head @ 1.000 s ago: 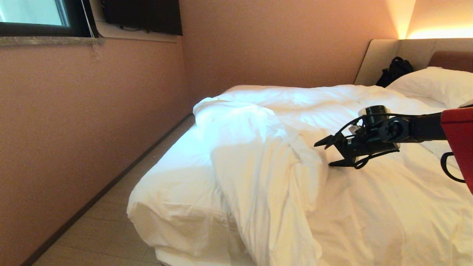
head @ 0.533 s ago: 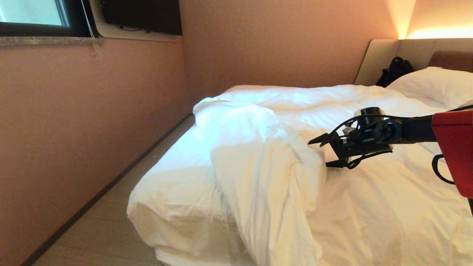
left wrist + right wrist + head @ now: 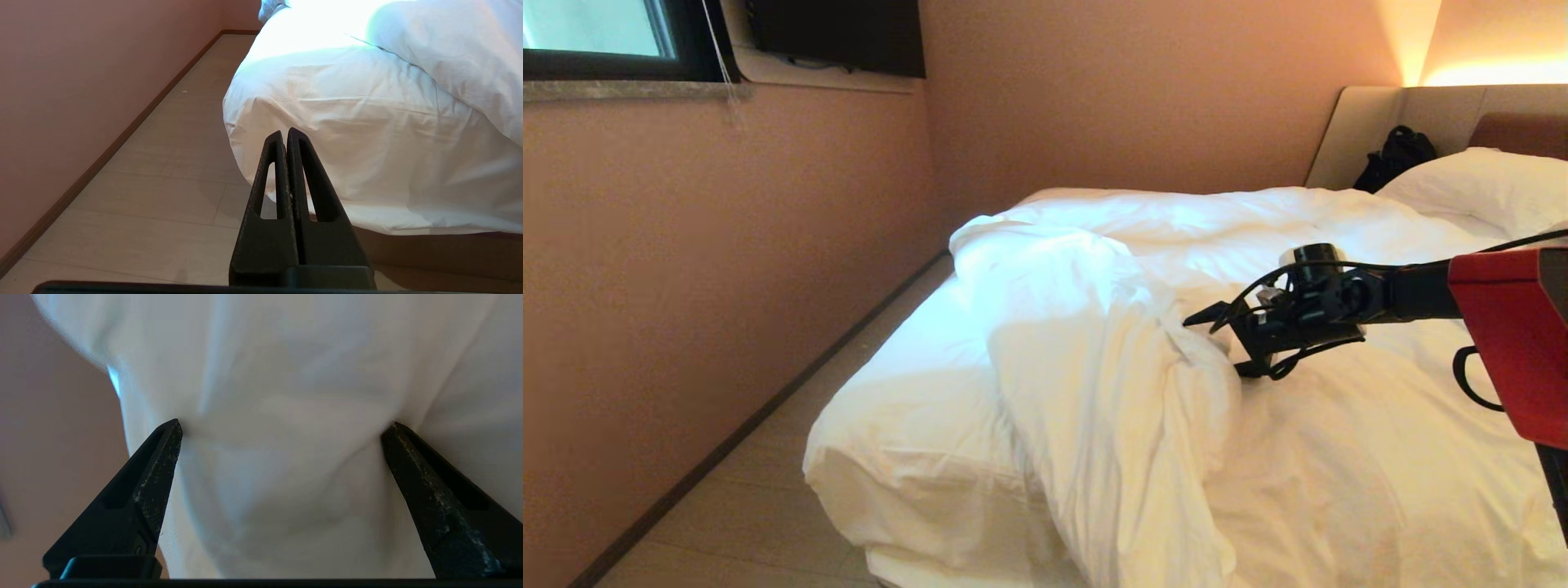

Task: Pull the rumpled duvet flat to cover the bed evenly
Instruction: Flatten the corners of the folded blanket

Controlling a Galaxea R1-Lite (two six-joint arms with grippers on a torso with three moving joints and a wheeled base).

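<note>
The duvet (image 3: 1111, 359) lies bunched in a thick folded ridge running down the middle of the bed (image 3: 907, 457), from its far edge to the foot edge, where it spills over; the left side of the mattress is bare sheet. Just right of the ridge, the right gripper (image 3: 1213, 343) reaches in from the right edge, its fingers (image 3: 159, 465) spread wide with the tips against a bulge of the white fabric between them. A pillow (image 3: 1486, 188) sits at the headboard corner beside a black bag (image 3: 1396, 155). The left gripper (image 3: 286, 134) hangs low off the foot corner above the floor (image 3: 163, 163), fingers pressed together, empty.
</note>
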